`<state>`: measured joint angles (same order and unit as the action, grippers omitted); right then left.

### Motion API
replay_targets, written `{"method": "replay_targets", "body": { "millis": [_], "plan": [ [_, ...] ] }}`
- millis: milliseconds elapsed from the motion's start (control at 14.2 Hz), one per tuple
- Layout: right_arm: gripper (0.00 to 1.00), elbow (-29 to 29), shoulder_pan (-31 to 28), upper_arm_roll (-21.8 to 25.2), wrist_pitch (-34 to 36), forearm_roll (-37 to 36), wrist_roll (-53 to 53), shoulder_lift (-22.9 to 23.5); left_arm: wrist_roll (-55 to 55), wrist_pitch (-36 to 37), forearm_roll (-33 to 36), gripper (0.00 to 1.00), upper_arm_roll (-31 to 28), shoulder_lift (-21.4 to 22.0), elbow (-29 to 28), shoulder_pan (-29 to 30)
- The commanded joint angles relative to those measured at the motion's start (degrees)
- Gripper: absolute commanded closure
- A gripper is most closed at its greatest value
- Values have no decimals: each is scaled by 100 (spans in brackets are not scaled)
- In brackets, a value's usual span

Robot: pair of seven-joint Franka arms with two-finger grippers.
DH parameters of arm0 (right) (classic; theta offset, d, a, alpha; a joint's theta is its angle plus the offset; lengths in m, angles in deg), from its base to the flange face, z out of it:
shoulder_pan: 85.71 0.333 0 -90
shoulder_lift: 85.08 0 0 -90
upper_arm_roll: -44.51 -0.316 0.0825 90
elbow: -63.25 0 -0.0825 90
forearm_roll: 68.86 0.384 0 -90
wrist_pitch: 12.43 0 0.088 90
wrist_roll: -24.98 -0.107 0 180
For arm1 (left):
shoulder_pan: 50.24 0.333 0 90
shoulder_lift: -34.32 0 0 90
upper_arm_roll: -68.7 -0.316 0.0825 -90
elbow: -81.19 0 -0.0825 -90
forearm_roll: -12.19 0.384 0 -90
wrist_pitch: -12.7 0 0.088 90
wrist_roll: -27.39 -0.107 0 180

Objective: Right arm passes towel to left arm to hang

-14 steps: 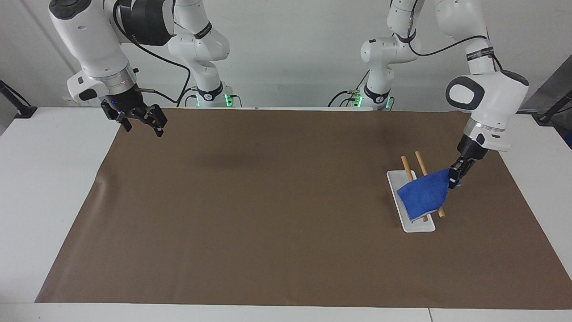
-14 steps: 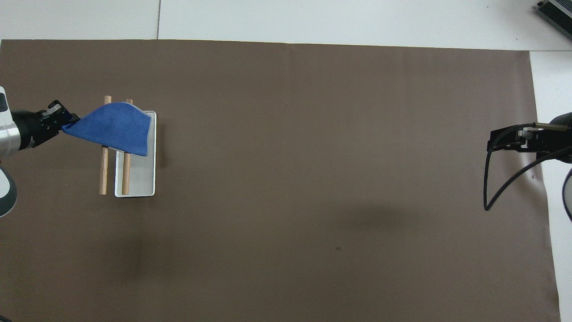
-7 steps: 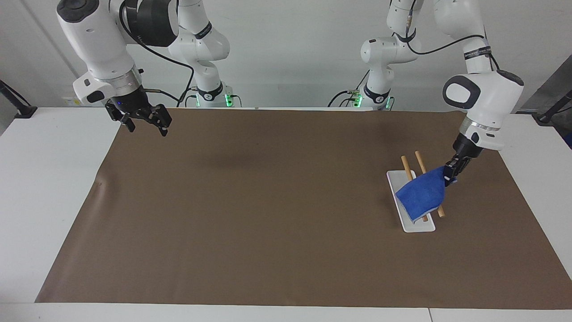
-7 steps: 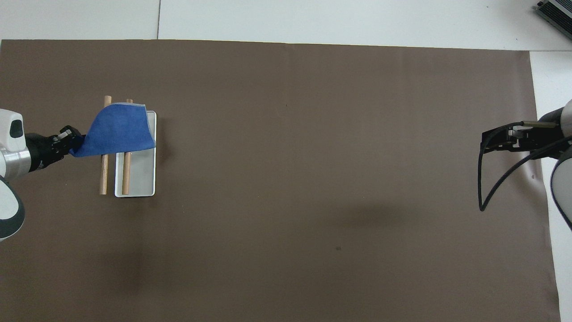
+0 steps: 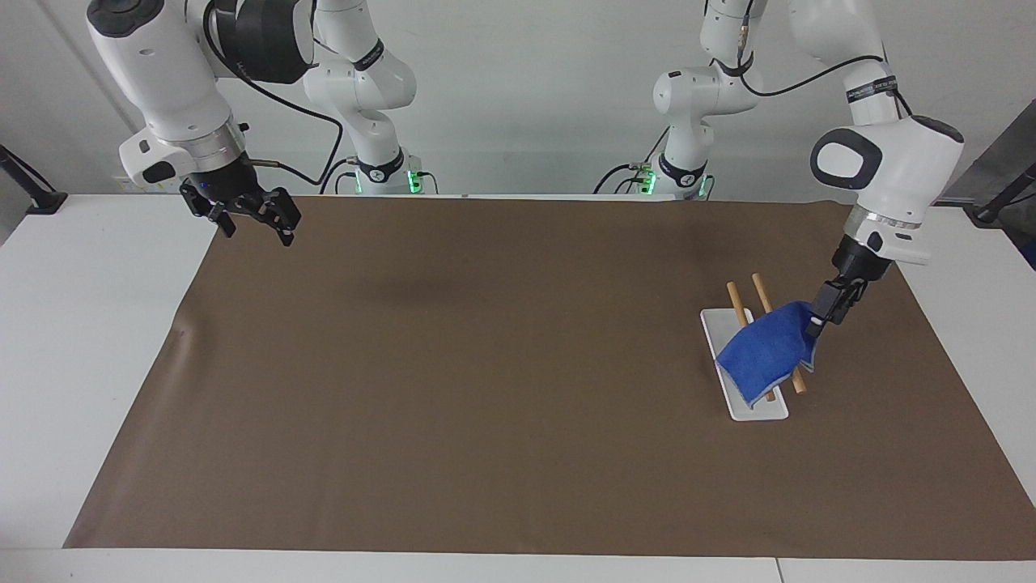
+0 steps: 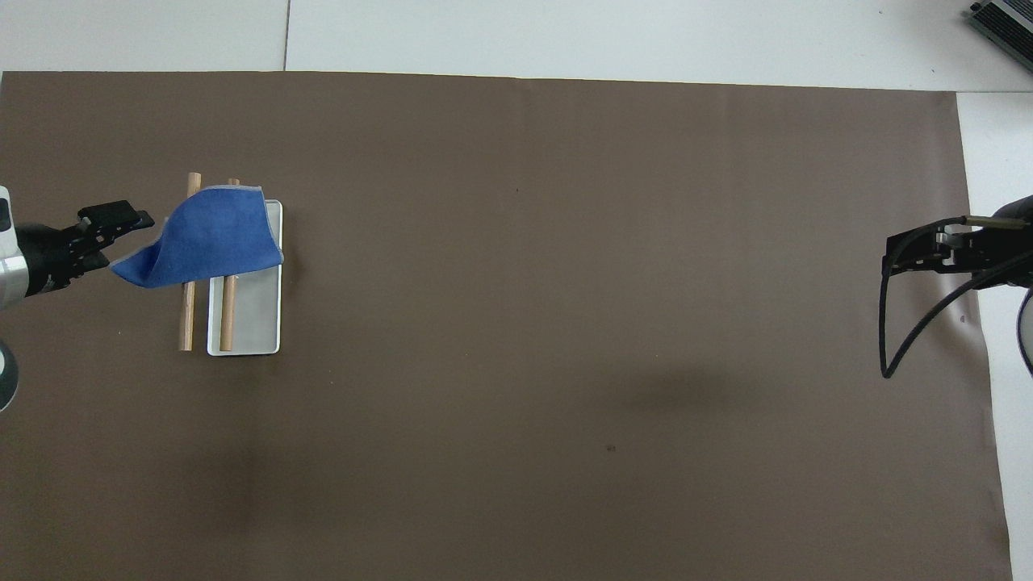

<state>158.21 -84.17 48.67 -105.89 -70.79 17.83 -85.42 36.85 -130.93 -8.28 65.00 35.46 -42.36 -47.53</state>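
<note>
Overhead, we see a white counter [image 6: 629, 32] almost wholly covered by a brown mat [image 6: 565, 323], smooth apart from soft shadows and a small dark speck on the part nearer to the robots. Toward the left arm's end of the mat stands a white tray [image 6: 262, 331] with two wooden rods [image 6: 187, 319] running lengthwise, one over the tray and one just beside it, and the towel [image 6: 214, 242] is draped over the rods' ends farther from the robots, one corner pulled out in a point toward the left hand [image 6: 113, 230]. From this view we read that hand's fingers as parted, with the towel's corner lying just at their tips; whether they touch it we cannot tell. At the right arm's end only the right hand [image 6: 920, 250] and a looping black cable [image 6: 896, 339] show, over the mat's edge. The facing view gives us the room that the overhead one leaves out: a plain pale wall [image 5: 518, 97], both white arms rising from their bases at the counter's edge, green lights glowing at those bases, and dark stands at either end of the counter. There the towel [image 5: 765, 352] hangs in folds over the rods [image 5: 738, 306], the left hand [image 5: 824, 317] sits at its raised corner, and the right hand [image 5: 252, 220] hovers with fingers spread wide, empty, waiting over the mat's corner.
</note>
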Motion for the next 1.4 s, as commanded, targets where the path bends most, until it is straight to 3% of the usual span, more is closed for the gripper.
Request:
{"method": "replay_targets", "body": {
  "millis": [0, 140, 351, 561, 842, 1123, 1333],
  "plan": [
    [0, -39, -39, -20, 117, 61, 118, -1, -120, 229, 515, 1, -130, -123, 279, 36],
    [0, -39, -39, -20, 117, 61, 214, -35, -111, 806, 517, 2, -157, -289, 777, 28],
    [0, 13, -39, -20, 143, 61, 232, -264, -93, 2318, 587, 2, -262, -614, 1956, 28],
    [0, 23, -48, -29, 170, 52, 232, -291, -84, 2873, 893, 2, -262, -562, 2273, 10],
    [0, -74, -56, -3, 451, 482, 232, -299, -102, 4366, 1606, 3, -87, -553, 3205, -43],
    [0, -21, -30, -20, 460, 334, 241, -326, -102, 5264, 2037, 3, 439, -378, 3514, -51],
    [0, 31, 22, -29, 451, 106, 232, -361, -110, 5337, 2047, 0, 651, -97, 3191, -95]
  ]
}}
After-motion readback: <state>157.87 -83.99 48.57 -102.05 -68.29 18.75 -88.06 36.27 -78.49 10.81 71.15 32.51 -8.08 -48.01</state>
